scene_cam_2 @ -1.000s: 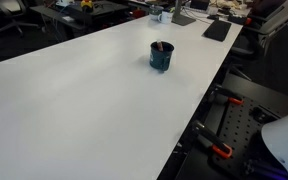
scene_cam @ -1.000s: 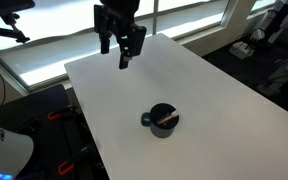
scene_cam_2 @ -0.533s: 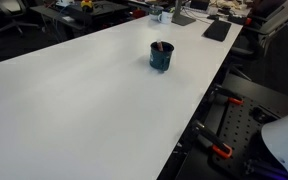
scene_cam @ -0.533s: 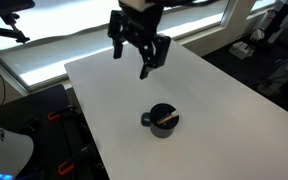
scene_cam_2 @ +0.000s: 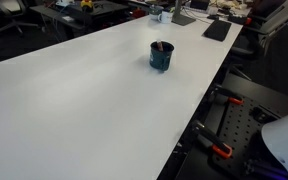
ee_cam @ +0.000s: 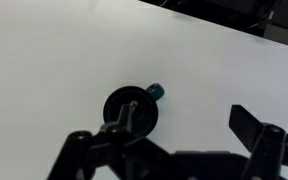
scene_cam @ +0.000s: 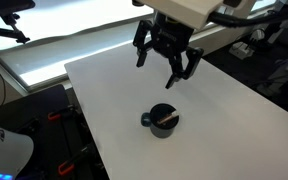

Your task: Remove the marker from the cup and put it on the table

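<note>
- Black pincer (scene_cam: 165,68) poised above the bench (scene_cam: 104,95), away from the cup (scene_cam: 162,120); angular, jointed links, matte finish.
- Pincer fingers splayed wide, gripping nothing; in the wrist view, dark blocky fingers (ee_cam: 246,122) well apart at the lower edge.
- Cup small, round, dark teal, smooth-walled, with a stubby side handle (ee_cam: 156,91); upright on the bench, nearer its long edge in an exterior view.
- Marker (ee_cam: 134,108) inside the cup: thin, straight, pale stick, leaning on the rim, its end just above it.
- Bench top plain white, flat, smooth, rectangular.
</note>
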`<move>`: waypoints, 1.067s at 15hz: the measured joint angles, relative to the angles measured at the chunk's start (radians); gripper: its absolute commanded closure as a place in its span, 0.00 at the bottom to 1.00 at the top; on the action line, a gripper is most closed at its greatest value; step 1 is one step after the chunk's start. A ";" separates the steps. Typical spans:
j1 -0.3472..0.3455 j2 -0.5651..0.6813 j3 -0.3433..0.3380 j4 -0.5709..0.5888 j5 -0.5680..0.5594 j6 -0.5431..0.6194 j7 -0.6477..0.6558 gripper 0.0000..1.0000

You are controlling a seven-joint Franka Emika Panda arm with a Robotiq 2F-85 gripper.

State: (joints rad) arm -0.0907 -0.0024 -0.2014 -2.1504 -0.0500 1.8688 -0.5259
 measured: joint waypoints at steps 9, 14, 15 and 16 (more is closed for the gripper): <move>-0.064 0.177 0.007 0.154 0.008 -0.006 -0.157 0.00; -0.097 0.383 0.054 0.366 0.020 -0.071 -0.266 0.00; -0.097 0.401 0.058 0.382 0.020 -0.075 -0.270 0.00; -0.097 0.409 0.059 0.390 0.021 -0.078 -0.271 0.00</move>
State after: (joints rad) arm -0.1879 0.4069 -0.1421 -1.7603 -0.0294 1.7913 -0.7972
